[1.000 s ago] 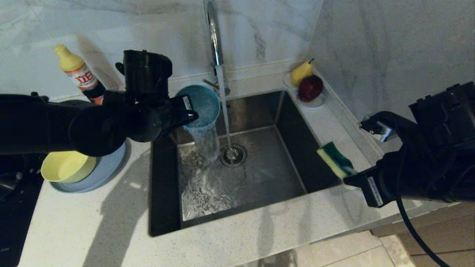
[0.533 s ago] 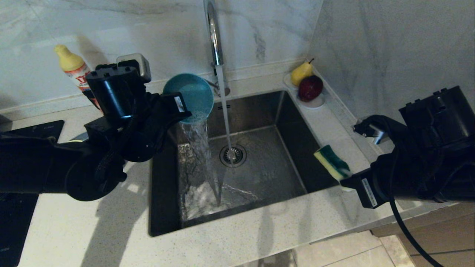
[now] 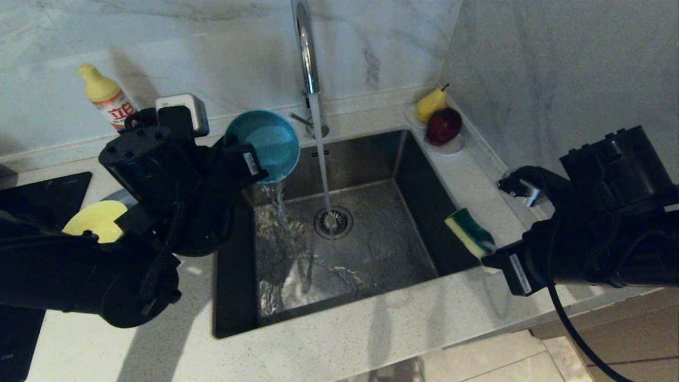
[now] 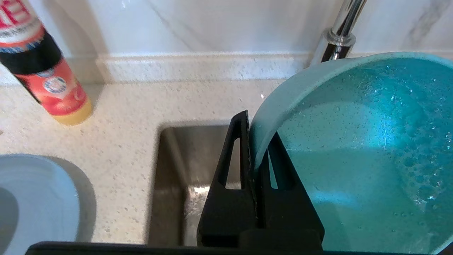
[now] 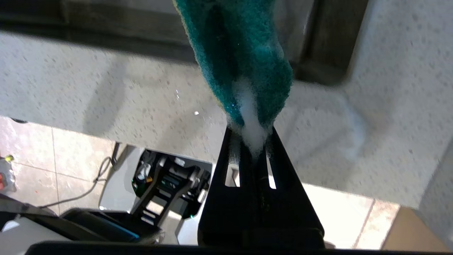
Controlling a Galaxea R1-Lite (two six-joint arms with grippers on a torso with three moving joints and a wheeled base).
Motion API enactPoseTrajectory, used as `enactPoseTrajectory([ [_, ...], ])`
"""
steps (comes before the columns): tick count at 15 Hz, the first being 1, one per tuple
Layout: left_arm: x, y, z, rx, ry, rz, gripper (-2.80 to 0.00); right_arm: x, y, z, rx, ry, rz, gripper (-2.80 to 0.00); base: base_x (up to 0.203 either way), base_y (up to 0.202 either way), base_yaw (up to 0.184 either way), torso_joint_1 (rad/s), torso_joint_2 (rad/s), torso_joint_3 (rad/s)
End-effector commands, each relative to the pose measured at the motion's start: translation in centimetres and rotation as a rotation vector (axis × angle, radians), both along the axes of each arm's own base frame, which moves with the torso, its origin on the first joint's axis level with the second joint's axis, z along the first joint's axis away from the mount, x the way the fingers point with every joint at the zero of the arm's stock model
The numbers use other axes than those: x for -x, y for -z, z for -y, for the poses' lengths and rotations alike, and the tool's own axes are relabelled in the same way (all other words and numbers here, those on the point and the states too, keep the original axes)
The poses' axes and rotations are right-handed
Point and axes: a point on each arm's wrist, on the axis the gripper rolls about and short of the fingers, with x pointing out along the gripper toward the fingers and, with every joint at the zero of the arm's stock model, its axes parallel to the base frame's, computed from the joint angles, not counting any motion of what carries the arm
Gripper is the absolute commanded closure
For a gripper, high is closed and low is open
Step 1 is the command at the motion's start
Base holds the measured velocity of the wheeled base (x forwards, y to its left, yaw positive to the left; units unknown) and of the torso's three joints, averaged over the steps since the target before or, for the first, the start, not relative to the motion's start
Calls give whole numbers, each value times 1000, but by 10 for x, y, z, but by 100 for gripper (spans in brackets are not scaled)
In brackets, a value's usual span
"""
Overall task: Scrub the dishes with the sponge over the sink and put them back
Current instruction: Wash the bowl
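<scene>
The left gripper, clamped on the teal bowl rim, tips it at the sink's 10 o'clock corner; keep draining fully. The right gripper pinches the sponge at 3 o'clock.

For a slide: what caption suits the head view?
Left gripper tips the teal bowl over the sink; right gripper holds the sponge.
</scene>
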Motion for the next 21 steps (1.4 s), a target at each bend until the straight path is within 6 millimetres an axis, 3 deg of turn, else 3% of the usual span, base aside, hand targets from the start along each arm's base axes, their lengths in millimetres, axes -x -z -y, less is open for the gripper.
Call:
enactPoseTrajectory([
  [1, -3, 20, 1, -13, -12, 28, 0, -5, 5, -2, -1, -2, -7, 0, 0, 0, 0, 0, 0, 0],
  [8, 0, 11, 0, -33, -29, 106, 0, -7, 4, -3, -2, -1, -1, 0, 0, 0, 0, 0, 0, 0],
  [12, 2, 10, -1, -137, -38, 109, 0, -9, 5, -4, 1, -1, -5, 0, 0, 0, 0, 0, 0, 0],
  [18, 13, -11, -5, -142, -16, 175, 0, -11, 5, -5, 2, -2, -5, 0, 0, 0, 0, 0, 0, 0],
  [21, 12, -5, -5, -151, -11, 156, 0, -11, 7, -5, 12, -8, -7, 0, 0, 0, 0, 0, 0, 0],
])
